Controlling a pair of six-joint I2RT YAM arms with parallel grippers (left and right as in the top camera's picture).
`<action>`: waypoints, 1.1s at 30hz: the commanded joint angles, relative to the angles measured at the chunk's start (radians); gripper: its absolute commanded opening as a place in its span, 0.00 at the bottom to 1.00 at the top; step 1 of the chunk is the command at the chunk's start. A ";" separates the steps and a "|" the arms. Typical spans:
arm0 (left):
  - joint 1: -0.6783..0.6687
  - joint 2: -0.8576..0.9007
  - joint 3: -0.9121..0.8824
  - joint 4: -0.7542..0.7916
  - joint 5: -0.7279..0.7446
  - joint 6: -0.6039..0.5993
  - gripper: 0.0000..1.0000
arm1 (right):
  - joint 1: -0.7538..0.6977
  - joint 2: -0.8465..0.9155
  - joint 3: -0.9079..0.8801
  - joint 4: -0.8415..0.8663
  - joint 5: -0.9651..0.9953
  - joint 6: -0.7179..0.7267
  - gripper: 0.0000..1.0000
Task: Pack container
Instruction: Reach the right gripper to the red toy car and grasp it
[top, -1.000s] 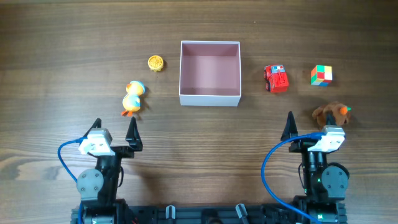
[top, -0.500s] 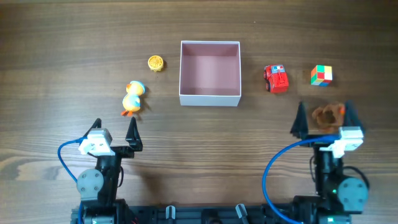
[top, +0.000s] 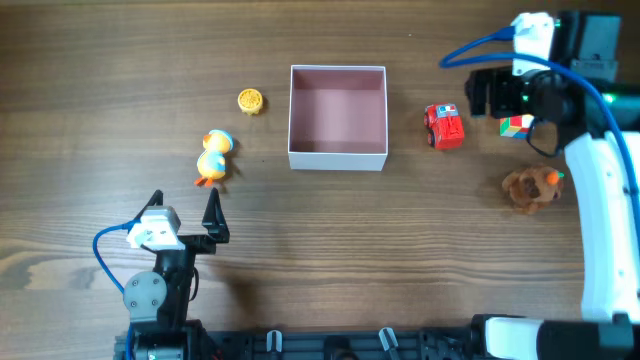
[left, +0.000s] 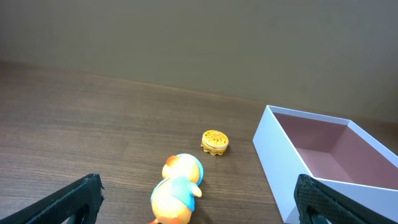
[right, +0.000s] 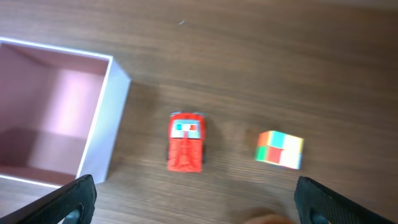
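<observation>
**Container and bench contents, as we find them**

1. Container (top: 337, 158): square, shallow and open-topped, with white walls and a dusty-pink inside. It stands mid-bench (top: 90, 70), toward the far side, and its whole pink floor is in view.
2. Red toy car (top: 444, 126): right of the container, near it but not touching.
3. Multicoloured cube (top: 516, 125): right of the car. From overhead we see it partly covered by the right arm.
4. Brown plush toy (top: 531, 187): nearer than the cube, at the right.
5. Small yellow disc (top: 250, 101): just left of the container's far-left corner.
6. Yellow duck with a blue band (top: 213, 157): left of the container, nearer than the disc.
7. Right claw (right: 196, 198): above the car and cube, looking down on them. It is released, with its fingers spread wide.
8. Left claw (top: 184, 208): at the near left, nearer than the duck. It is released, with its fingers spread.
</observation>
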 joint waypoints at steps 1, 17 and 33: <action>0.008 -0.009 -0.006 -0.004 -0.002 0.013 1.00 | 0.003 0.113 0.027 -0.011 -0.114 0.054 1.00; 0.008 -0.009 -0.006 -0.004 -0.002 0.013 1.00 | 0.005 0.498 0.021 0.008 0.032 0.016 1.00; 0.008 -0.009 -0.006 -0.004 -0.002 0.013 1.00 | 0.069 0.500 -0.026 0.072 0.108 0.015 1.00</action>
